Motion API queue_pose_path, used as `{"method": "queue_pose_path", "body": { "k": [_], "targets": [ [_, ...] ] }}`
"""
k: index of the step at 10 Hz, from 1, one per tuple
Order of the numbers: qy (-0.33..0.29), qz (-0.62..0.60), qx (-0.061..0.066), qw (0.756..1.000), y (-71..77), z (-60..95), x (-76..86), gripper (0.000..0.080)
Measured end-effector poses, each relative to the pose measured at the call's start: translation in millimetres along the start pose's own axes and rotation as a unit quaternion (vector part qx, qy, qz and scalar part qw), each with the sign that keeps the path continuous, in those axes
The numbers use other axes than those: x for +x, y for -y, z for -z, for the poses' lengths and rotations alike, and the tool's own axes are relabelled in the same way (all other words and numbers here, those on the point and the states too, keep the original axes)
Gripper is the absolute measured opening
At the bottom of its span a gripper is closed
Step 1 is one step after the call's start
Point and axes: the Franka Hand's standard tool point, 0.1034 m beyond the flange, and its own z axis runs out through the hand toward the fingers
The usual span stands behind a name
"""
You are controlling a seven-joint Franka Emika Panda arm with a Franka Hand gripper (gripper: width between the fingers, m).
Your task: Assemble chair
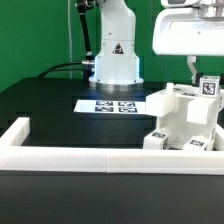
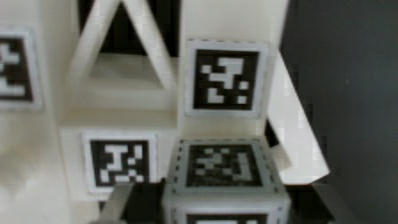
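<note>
The chair is a chunky white block of panels and bars with black-and-white tags, standing at the exterior view's right. My gripper hangs over its far right part. It is shut on a white square bar that carries tags and stands upright against the chair. In the wrist view the bar fills the space between my dark fingers, and my gripper grips it on both sides. Beside it, lower than its top, lie tagged flat faces of the chair.
The marker board lies flat on the black table in front of the arm's white base. A long low white border rail runs across the table, with a corner at the exterior view's left.
</note>
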Motion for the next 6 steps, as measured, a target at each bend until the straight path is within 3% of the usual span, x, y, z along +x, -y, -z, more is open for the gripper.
{"method": "queue_pose_path", "body": {
  "k": [6],
  "targets": [
    [0.007,-0.218,0.011,0.976,3.5,0.0,-0.5,0.0287]
  ]
}}
